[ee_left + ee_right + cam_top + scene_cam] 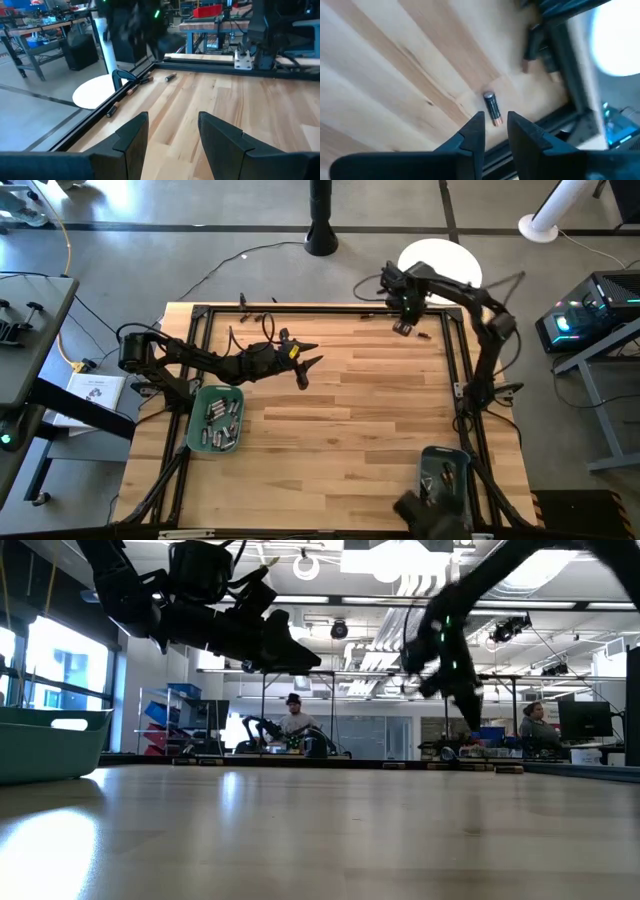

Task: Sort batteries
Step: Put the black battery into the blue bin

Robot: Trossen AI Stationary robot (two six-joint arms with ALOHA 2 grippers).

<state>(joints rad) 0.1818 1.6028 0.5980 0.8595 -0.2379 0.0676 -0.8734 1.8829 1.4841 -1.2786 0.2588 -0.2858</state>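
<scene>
Tabletop (340, 410): pale wood planks in a dark metal frame.

Left tool (306, 370): hangs above the tabletop's left-centre, clear of the surface in the low view; fingers (132, 137) spread to a moderate gap, nothing between them.

Right tool (404, 327): at the far right corner, near the frame rail. Fingers (475, 132) stand narrowly apart, tips by the coppery end of one dark battery (492, 107); that end sits at the mouth of the gap (whether the tips touch it cannot be told).

Loose batteries (170, 77): a few more lie along that same far edge by the rail, all inside the frame line in the left wrist view, another small one (424, 336) just beside the right tool from above.

Left bin (216, 420): teal, on the left side near the left arm's base, holding many silvery-grey batteries (224, 424).

Right bin (444, 472): teal, at the near right corner, with a few dark batteries (441, 477) inside.

Room beyond: two people seated at benches, far off in the low view.
</scene>
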